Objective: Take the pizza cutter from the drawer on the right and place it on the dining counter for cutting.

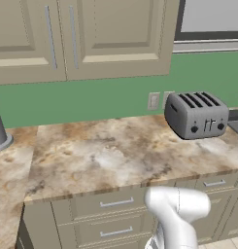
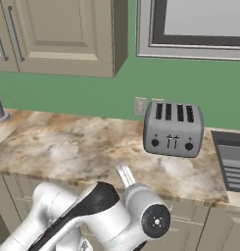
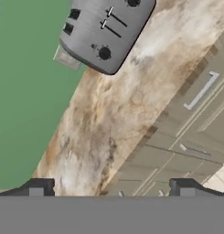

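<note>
From the left base view, one silver four-slot toaster (image 1: pixel 196 115) sits on the marbled bench (image 1: pixel 115 158) against a green wall, with two outlet plates (image 1: pixel 154 100) behind it. Below the edge are beige drawers; the narrow drawer (image 1: pixel 215 185) with its short bar handle lies right of the arm.

The right base view shows the same single toaster beyond the arm's elbow.

In the hand view, the tool (image 3: pixel 111 188) has its two fingertips (image 3: pixel 36 187) spread wide apart, holding nothing; the toaster is ahead and the drawer fronts lie right.
</note>
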Available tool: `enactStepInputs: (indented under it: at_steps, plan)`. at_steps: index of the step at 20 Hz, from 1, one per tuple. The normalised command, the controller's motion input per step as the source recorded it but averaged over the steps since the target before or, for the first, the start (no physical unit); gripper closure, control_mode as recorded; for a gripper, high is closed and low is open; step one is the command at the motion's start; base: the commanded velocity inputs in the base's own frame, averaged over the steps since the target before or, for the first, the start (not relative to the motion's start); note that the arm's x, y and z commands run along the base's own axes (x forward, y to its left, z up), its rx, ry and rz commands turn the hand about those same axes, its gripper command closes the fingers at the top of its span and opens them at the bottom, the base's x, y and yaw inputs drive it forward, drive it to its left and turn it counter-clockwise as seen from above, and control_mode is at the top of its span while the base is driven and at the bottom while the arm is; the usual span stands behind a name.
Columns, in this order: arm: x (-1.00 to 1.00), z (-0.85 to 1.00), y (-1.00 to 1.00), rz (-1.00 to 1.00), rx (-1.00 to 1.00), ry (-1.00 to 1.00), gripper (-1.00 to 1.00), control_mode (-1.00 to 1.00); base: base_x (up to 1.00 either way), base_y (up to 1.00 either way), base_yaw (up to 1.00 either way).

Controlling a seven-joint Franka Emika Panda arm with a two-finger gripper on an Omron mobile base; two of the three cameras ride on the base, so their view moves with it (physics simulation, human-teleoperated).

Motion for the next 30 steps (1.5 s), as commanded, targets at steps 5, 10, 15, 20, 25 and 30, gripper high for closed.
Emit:
enactStepInputs:
  at_steps: [5, 10, 15, 20, 25, 30]
  plan:
    - [-0.19, -0.45, -0.44, -0.12, 0.27, -0.05, -1.00, -1.00, 0.00, 0.00, 0.00]
    - [-0.06, -0.45, -0.33, -0.12, 0.27, -0.06, -1.00, -1.00, 0.00, 0.00, 0.00]
    - [0.00, -0.42, -0.15, -0.05, 0.27, -0.10, -1.00, -1.00, 0.00, 0.00, 0.00]
    - [0.01, -0.45, -0.01, -0.02, 0.18, -0.12, -1.00, -1.00, 0.00, 0.00, 0.00]
    - [0.17, -0.31, 0.00, 0.00, 0.03, -0.07, -1.00, -1.00, 0.00, 0.00, 0.00]
    - [0.32, -0.36, 0.00, 0.00, 0.00, -0.03, -1.00, -1.00, 0.00, 0.00, 0.00]
